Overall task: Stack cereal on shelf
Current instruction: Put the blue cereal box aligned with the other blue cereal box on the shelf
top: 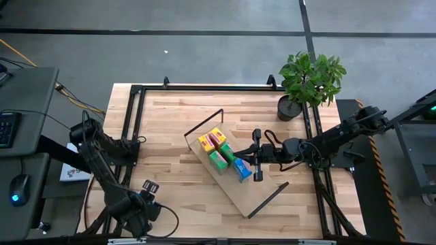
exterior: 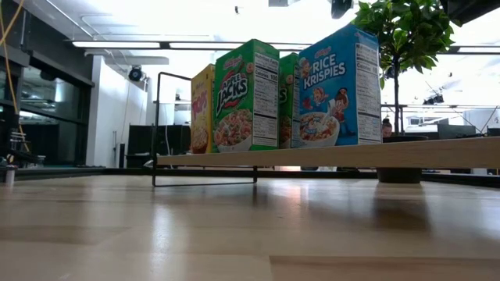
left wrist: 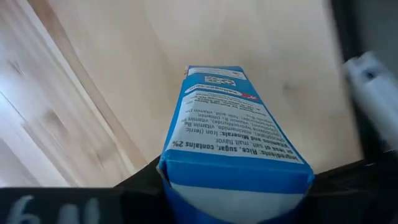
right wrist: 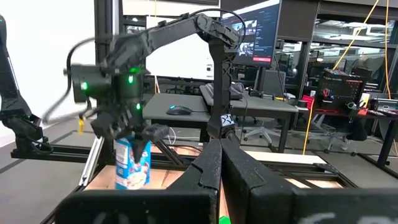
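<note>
The shelf (top: 235, 194) lies slantwise in the middle of the table; it also shows in the low view (exterior: 351, 152). Several cereal boxes stand upright on it on their bottoms: yellow (top: 206, 142), green (top: 218, 160) and blue (top: 242, 169); the low view shows the green (exterior: 246, 97) and blue (exterior: 340, 90) ones. My left gripper (top: 149, 188) is near the table's near left corner, shut on another blue cereal box (right wrist: 132, 163). My right gripper (top: 246, 160) hovers over the shelf beside the blue box, its fingers (right wrist: 211, 165) shut and bare. My left gripper (left wrist: 239, 183) pinches the blue cereal box by its upper end (left wrist: 236, 171), one finger on each broad face. It comes from above, pointing down. The box hangs upright below the fingers (right wrist: 146, 134); I cannot tell whether its lower end (left wrist: 214, 73) touches the table.
A potted plant (top: 300, 88) stands at the table's far right corner. Black frame rails (top: 204, 87) run along the table's edges. The shelf's wire ends (top: 204, 122) (top: 268, 200) stick up. Bare tabletop (top: 170, 170) lies between the left gripper and the shelf.
</note>
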Controlling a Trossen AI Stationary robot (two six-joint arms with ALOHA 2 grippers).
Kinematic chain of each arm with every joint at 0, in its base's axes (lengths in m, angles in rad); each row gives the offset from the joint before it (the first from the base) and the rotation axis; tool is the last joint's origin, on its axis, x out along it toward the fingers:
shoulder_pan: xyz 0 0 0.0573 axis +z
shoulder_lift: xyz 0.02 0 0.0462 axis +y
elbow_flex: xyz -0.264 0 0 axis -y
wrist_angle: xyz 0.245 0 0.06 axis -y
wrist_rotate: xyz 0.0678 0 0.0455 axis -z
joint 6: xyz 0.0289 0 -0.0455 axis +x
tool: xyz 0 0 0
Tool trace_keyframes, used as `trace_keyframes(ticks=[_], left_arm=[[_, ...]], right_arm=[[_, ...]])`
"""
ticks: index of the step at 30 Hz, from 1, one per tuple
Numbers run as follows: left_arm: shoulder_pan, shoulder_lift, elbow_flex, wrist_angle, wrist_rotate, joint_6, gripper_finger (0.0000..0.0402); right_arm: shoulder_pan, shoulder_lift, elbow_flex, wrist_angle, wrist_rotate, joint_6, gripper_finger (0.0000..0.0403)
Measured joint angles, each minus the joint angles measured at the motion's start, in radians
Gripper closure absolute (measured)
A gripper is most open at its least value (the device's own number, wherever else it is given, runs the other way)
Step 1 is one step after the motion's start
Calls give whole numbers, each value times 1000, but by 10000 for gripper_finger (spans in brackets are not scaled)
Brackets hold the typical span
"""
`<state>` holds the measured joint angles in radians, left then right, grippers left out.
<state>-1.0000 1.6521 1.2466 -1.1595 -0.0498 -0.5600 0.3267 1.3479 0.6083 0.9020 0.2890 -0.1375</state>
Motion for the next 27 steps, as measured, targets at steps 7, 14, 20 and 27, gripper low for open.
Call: trace_keyframes(ticks=[7, 14, 20, 27], left_arm=[[110, -34, 170, 9, -164, 287, 258], [296, -26, 240, 186, -273, 737, 257], [441, 38, 239, 273, -222, 1059, 257], [494, 60, 239, 504, -45, 1228, 257]], right_arm=[[0, 0, 0, 0, 0, -1, 402], [0, 0, 0, 15, 0, -6, 402], [16, -4, 0, 173, 1, -55, 402], [83, -56, 0, 187, -2, -136, 402]])
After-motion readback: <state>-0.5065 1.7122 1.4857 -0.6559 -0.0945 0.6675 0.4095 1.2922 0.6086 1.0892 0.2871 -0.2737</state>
